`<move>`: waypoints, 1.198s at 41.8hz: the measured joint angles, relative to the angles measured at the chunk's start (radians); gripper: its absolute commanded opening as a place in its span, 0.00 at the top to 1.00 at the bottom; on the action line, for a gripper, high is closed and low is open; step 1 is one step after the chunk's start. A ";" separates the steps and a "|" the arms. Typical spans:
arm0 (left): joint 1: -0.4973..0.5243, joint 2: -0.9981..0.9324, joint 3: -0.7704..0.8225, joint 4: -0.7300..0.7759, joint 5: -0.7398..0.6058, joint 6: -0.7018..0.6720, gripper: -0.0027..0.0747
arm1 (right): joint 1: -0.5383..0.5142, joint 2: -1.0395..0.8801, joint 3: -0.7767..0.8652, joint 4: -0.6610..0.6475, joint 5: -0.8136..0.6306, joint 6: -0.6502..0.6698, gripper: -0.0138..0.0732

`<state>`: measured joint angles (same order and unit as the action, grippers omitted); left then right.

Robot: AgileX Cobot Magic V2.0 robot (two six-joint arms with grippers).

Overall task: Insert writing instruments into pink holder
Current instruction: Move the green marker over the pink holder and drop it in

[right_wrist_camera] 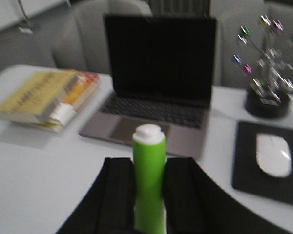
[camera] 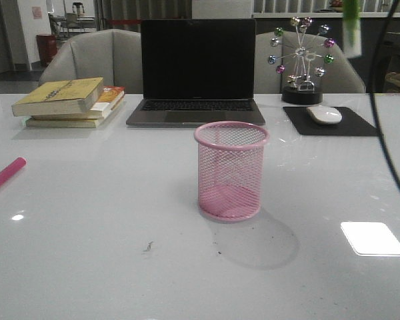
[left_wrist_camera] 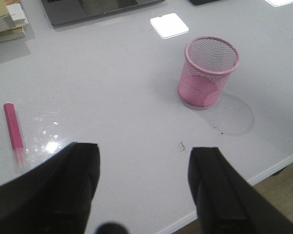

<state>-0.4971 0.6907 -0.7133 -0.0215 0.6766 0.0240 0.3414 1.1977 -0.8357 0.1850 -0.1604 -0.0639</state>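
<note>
The near part of the glossy white table in front of the pink holder is bare except for small dark specks and a bright square reflection to its right. In the left wrist view the left gripper hangs above that near stretch with its 2 dark fingers spread wide, gripping nothing, and the table's edge shows close behind them. The holder stands upright about mid-table, a wire-mesh cylinder with a rolled rim and solid base, nothing inside it. The pink marker lies flat well to the holder's left, by the table's left edge. The right gripper is closed on the green marker, a thick lime tube with a pale cap pointing outward, seen blurred; in the front view it shows high above the holder's right. Behind the holder sit an open laptop, 2 or 3 stacked books to its left, and a mouse on a black pad with a beaded desk ornament to its right.
</note>
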 measured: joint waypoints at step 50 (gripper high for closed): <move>0.000 0.000 0.000 0.021 0.000 0.000 0.38 | 0.203 0.243 0.049 -0.101 -0.144 0.071 0.29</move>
<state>-0.4971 0.6907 -0.7133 0.0000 0.6766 0.0240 0.5447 1.4411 -0.7870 0.0841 -0.3046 0.0073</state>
